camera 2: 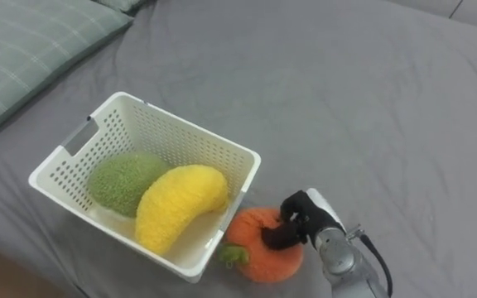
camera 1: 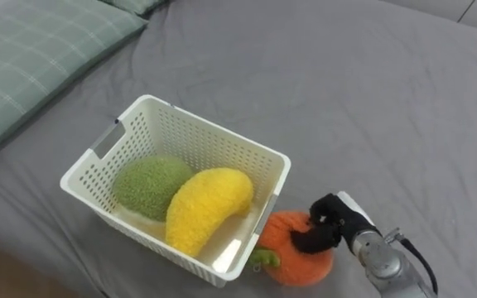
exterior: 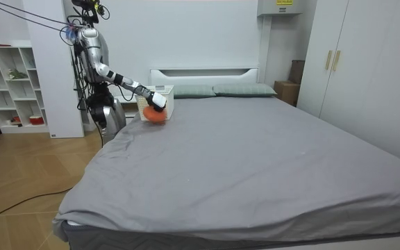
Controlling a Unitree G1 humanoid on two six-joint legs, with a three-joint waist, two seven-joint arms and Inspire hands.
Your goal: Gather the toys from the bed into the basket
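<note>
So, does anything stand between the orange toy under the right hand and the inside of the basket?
Only the near side wall of the basket: the orange toy, gripped by the right hand, lies just outside it. Inside, the yellow toy and green toy take up much of the room.

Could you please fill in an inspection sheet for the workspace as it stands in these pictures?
Surface: grey bed sheet, smooth, bears the basket.
Job's things: white basket holds a green plush toy and a yellow plush toy; the orange plush toy is outside, right beside the basket.
Clutter: nothing seen.
Hands: right hand, fingers curled on the orange plush toy.
Cables: nothing seen on the bed.
Surroundings: checked green pillow at the bed's head; headboard, wardrobe and open shelf; the robot stands at the bedside by the basket.
</note>
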